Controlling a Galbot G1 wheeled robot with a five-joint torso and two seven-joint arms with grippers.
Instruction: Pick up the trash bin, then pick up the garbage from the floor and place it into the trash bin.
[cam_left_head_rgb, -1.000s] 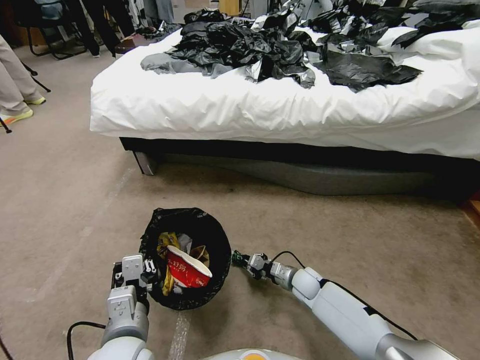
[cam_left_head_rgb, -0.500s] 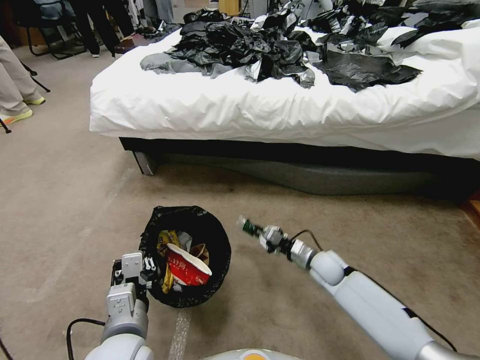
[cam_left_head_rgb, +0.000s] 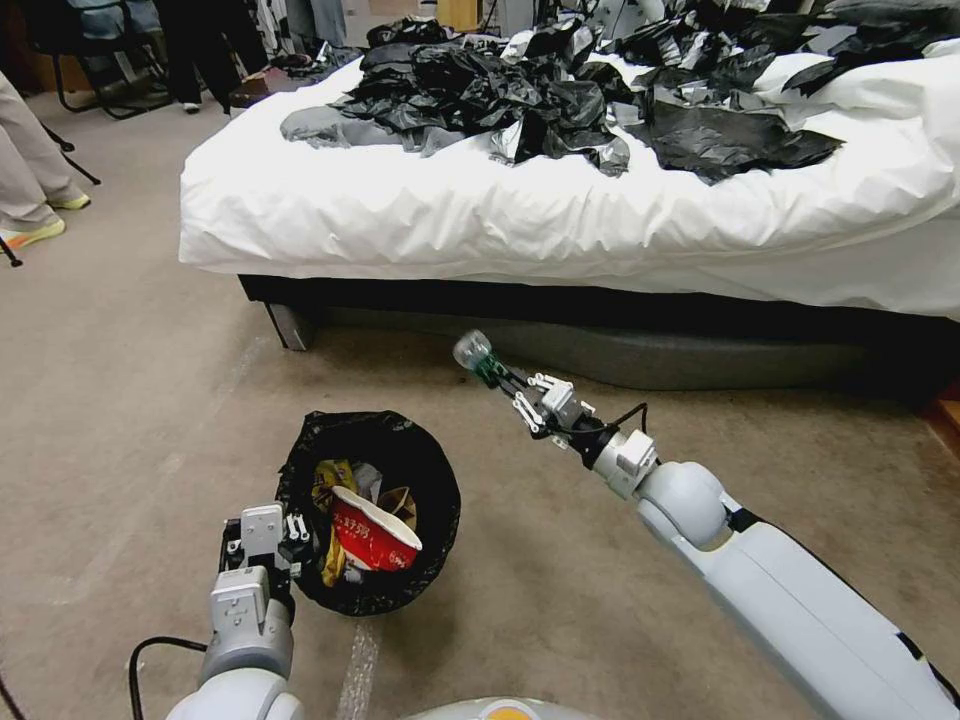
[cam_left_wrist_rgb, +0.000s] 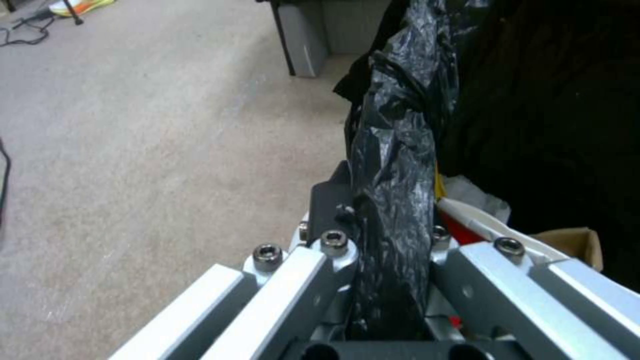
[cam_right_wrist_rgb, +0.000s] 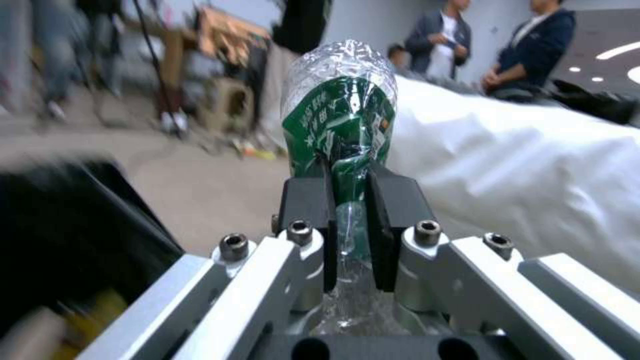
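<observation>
The trash bin (cam_left_head_rgb: 425, 540), lined with a black bag, is held just above the carpet by my left gripper (cam_left_head_rgb: 290, 545), which is shut on its near-left rim (cam_left_wrist_rgb: 390, 210). Inside lie a red-and-white packet (cam_left_head_rgb: 372, 540), a yellow wrapper (cam_left_head_rgb: 335, 478) and brown paper. My right gripper (cam_left_head_rgb: 512, 385) is raised above and to the right of the bin, shut on a crushed clear bottle with a green label (cam_left_head_rgb: 477, 356). In the right wrist view the black pads (cam_right_wrist_rgb: 310, 205) squeeze the bottle (cam_right_wrist_rgb: 340, 100) at its middle.
A bed with a white cover (cam_left_head_rgb: 560, 225) fills the far side, strewn with black plastic sheets (cam_left_head_rgb: 560, 100). Its dark frame and a leg (cam_left_head_rgb: 290, 325) stand behind the bin. A person's legs (cam_left_head_rgb: 30, 170) stand at far left. Open carpet lies left of the bin.
My right arm has lifted the green-labelled bottle from floor level beside the bin up and away toward the bed. The left gripper and bin stayed put.
</observation>
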